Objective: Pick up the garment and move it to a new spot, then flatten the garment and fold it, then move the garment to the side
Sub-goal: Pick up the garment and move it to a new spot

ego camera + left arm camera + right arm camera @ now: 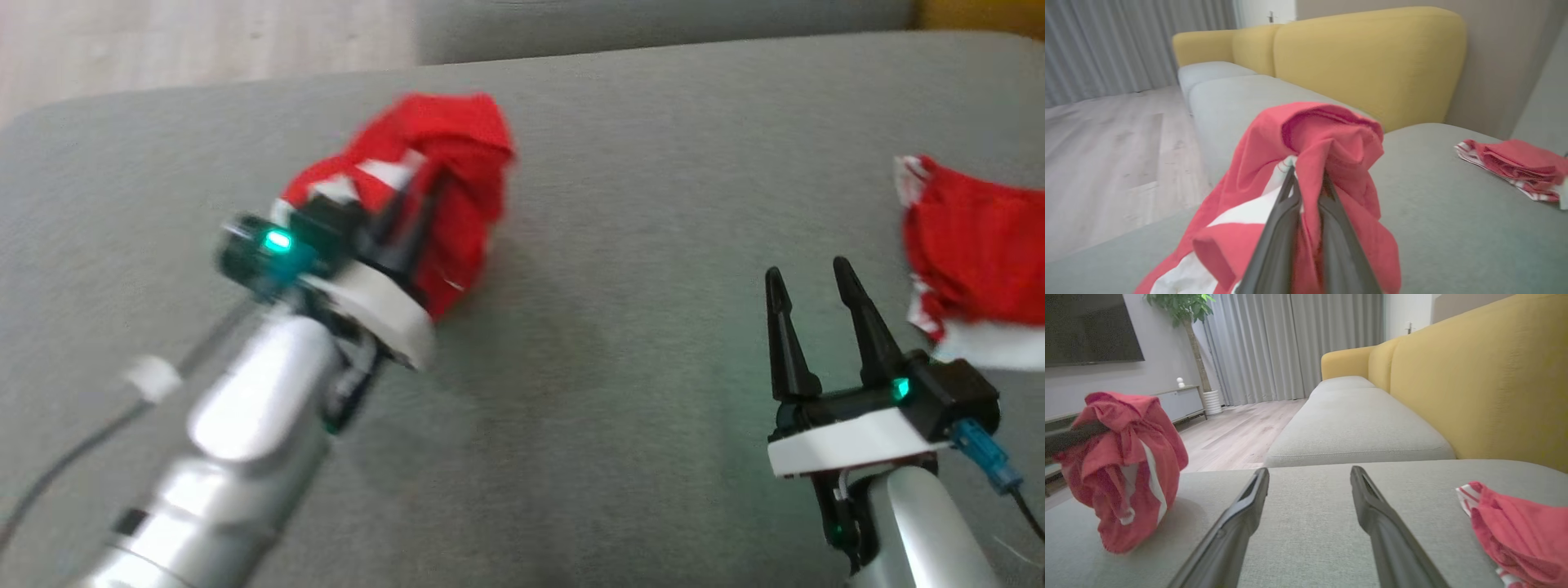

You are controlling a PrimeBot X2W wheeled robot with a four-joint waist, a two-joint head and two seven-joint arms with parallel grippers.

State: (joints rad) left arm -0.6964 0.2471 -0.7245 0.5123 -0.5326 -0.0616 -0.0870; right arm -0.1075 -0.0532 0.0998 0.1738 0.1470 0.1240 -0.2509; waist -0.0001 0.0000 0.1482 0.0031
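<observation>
A red garment (pixel 457 180) with white panels hangs bunched from my left gripper (pixel 408 204), which is shut on it above the grey sofa cushion (pixel 620 269). In the left wrist view the cloth (pixel 1331 163) drapes over both dark fingers (pixel 1282 228). From the right wrist view the same bundle (pixel 1126 465) dangles at the left, its lower end touching the cushion. My right gripper (pixel 812 282) stands open over the cushion, nothing between its fingers (pixel 1237 514).
A second red and white garment (pixel 971 261) lies folded at the right edge of the cushion (pixel 1523 535). Yellow sofa backs (pixel 1372 61) rise behind. Wooden floor (pixel 1106 155) lies past the cushion's far left edge.
</observation>
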